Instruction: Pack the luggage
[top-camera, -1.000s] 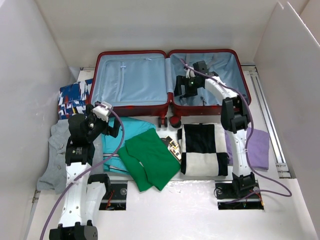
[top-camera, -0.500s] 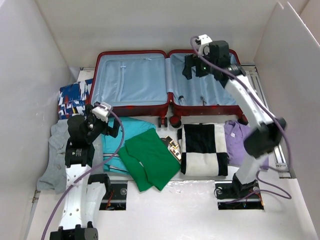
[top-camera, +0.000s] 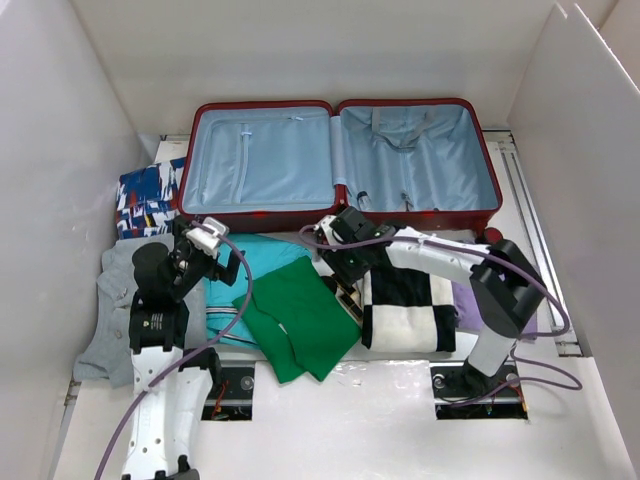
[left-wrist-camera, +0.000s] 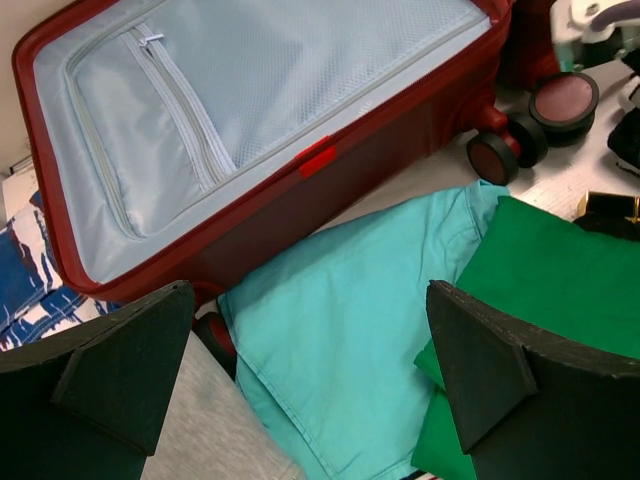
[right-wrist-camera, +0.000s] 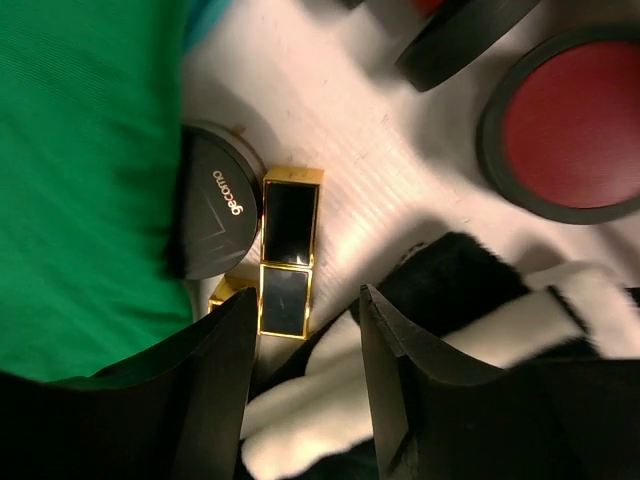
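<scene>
The luggage (top-camera: 270, 160) lies open at the back of the table, dark red with pale blue lining (left-wrist-camera: 250, 110), and both halves hold no clothes. My left gripper (top-camera: 212, 268) hangs open above a teal shirt (left-wrist-camera: 370, 290), nothing between its fingers (left-wrist-camera: 130, 360). My right gripper (top-camera: 338, 268) is low in front of the luggage. Its jaws stand partly apart over the fuzzy edge of a black-and-white checkered sweater (right-wrist-camera: 440, 300). A black-and-gold case (right-wrist-camera: 285, 255) lies just ahead of its left fingertip, beside a round black compact (right-wrist-camera: 215, 215).
A green shirt (top-camera: 305, 315) overlaps the teal shirt (top-camera: 262, 255). A grey garment (top-camera: 110, 310) and a blue patterned cloth (top-camera: 150, 195) lie at the left, a purple garment (top-camera: 465, 305) at the right. The luggage wheels (right-wrist-camera: 570, 130) sit close behind the right gripper. White walls enclose the table.
The right arm swung out of the luggage's right half and came down in front of it by the cosmetics, and its jaws narrowed. The left arm shifted only slightly.
</scene>
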